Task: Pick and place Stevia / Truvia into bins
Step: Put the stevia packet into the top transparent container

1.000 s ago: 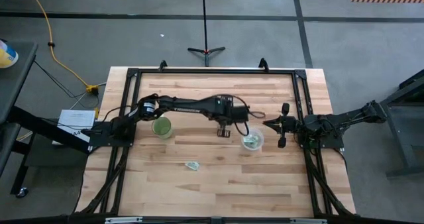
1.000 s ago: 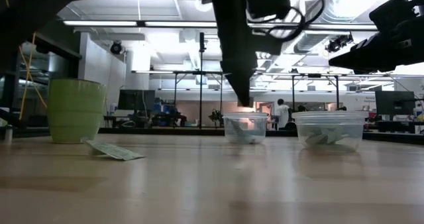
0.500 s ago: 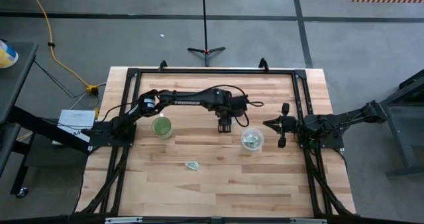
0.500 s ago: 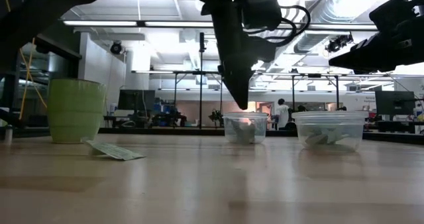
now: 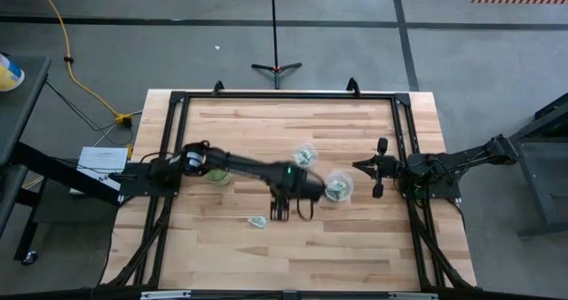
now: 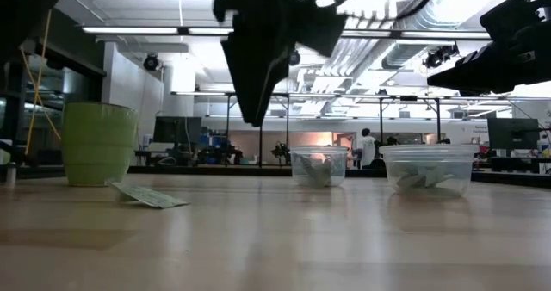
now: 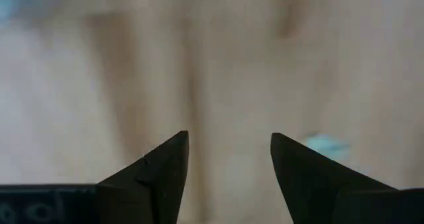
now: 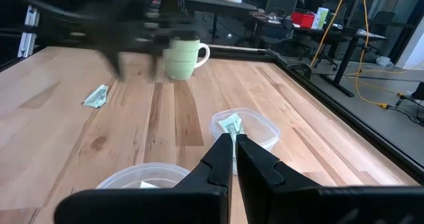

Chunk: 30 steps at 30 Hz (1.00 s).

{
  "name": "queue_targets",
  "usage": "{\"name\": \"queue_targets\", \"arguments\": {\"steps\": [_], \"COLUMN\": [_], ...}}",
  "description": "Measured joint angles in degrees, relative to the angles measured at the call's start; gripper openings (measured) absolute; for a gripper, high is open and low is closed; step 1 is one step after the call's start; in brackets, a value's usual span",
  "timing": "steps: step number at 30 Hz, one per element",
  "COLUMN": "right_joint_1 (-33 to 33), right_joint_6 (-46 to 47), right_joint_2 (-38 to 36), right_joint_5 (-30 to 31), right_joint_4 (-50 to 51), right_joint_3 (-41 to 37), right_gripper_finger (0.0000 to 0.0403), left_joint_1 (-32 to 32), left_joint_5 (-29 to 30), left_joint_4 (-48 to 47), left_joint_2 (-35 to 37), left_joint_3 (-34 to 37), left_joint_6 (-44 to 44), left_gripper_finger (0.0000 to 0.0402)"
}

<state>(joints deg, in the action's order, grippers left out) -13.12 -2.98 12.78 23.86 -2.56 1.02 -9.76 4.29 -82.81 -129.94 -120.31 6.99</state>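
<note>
One pale green Stevia / Truvia packet (image 5: 257,222) lies flat on the wood toward the near side; it also shows in the low view (image 6: 148,195) and the right wrist view (image 8: 97,96). Two clear bins (image 5: 306,155) (image 5: 338,187) stand right of centre, each with packets inside. My left gripper (image 5: 280,215) hangs open above the table, just right of the loose packet (image 7: 324,145), fingers pointing down and nothing between them (image 7: 228,151). My right gripper (image 5: 373,167) waits shut at the right edge, near the bins (image 8: 244,128).
A solid green mug (image 5: 216,171) (image 6: 99,143) stands left of centre, partly under my left arm. A black frame (image 5: 284,96) rims the table. Open wood lies along the near side.
My left gripper has swung away from the far bin, toward the table's near edge and a little left, and now hangs beside the loose packet. The far bin, which the arm covered before, now shows in the high view. The packet and bins have stayed put.
</note>
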Motion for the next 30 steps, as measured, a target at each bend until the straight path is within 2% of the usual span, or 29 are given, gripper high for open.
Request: {"name": "queue_targets", "arguments": {"steps": [5,9,12,16,22,30], "right_joint_1": [0.0,0.0,0.0,0.0,0.0,0.0], "right_joint_6": [0.0,0.0,0.0,0.0,0.1,0.0], "right_joint_2": [0.0,0.0,0.0,0.0,0.0,0.0], "right_joint_5": [0.0,0.0,0.0,0.0,0.0,0.0], "right_joint_4": [0.0,-0.1,-0.1,-0.2,-0.2,-0.2], "right_joint_3": [0.0,0.0,0.0,0.0,0.0,0.0], "right_gripper_finger": [0.0012,0.0012,0.0012,0.0012,0.0012,0.0012], "left_joint_1": [-6.0,-9.3,-10.2,-10.2,-9.3,-7.4], "left_joint_5": [-8.3,-8.5,-8.4,-8.3,-9.3,-11.6], "left_joint_4": [1.4,0.0,0.2,-0.5,0.3,3.8], "left_joint_2": [-1.4,-1.4,-1.4,-1.4,-1.5,-1.0], "left_joint_3": [0.0,0.1,0.5,4.7,14.6,21.9], "left_joint_6": [1.5,7.1,11.3,14.3,13.4,12.9], "left_gripper_finger": [0.0233,0.0237,0.0254,0.0289,0.0336,0.0354]}}
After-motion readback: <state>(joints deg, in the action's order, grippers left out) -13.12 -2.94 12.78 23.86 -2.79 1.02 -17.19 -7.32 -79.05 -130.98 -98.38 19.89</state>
